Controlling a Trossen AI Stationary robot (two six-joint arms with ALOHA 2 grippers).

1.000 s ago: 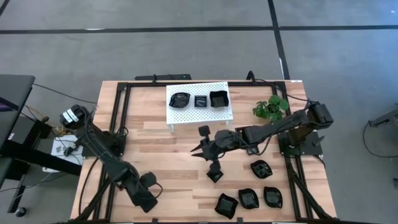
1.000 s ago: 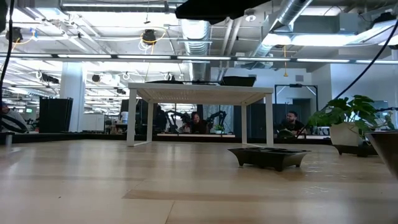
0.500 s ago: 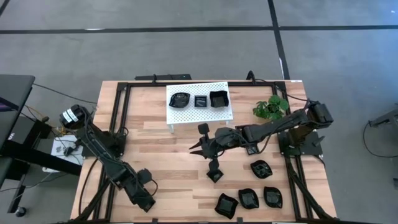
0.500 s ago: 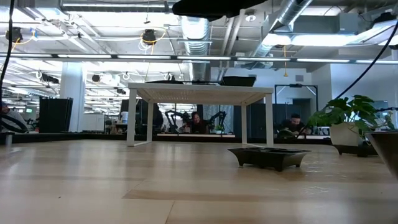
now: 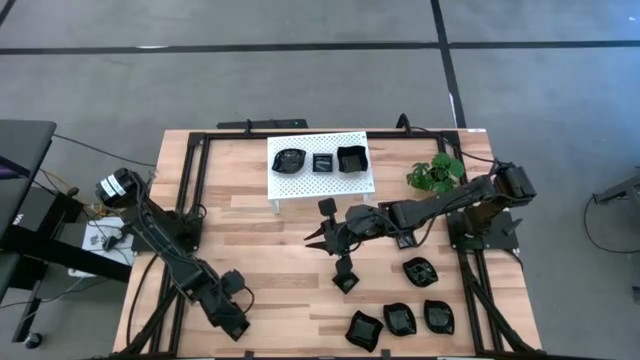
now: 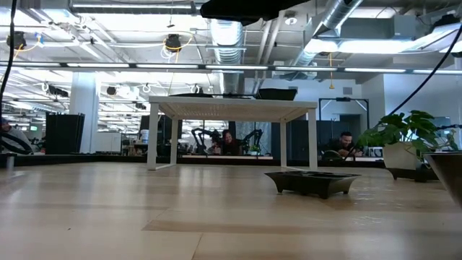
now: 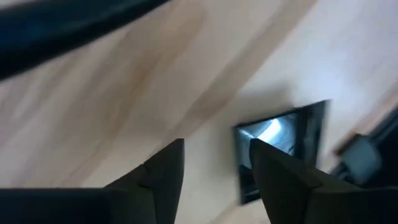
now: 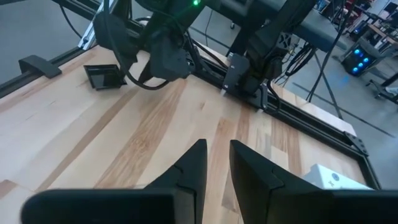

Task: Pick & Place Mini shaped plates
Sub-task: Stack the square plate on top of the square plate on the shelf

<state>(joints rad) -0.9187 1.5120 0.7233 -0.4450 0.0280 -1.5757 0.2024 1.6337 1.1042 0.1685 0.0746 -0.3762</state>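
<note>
Three plates (image 5: 322,161) on rack (image 5: 320,178); right gripper (image 5: 322,232) mid-table.

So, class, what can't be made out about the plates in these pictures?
Low view: dark thing is cut off by the right edge, so it is unidentifiable.
Low view: rack top hides most of its plates.
Left wrist view: square plate is blurred and partly behind the right pincer.

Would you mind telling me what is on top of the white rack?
Three black plates sit in a row on the rack: a rounded plate, a small square plate and a larger square plate. Whatever lies under the rack is hidden from above.
</note>
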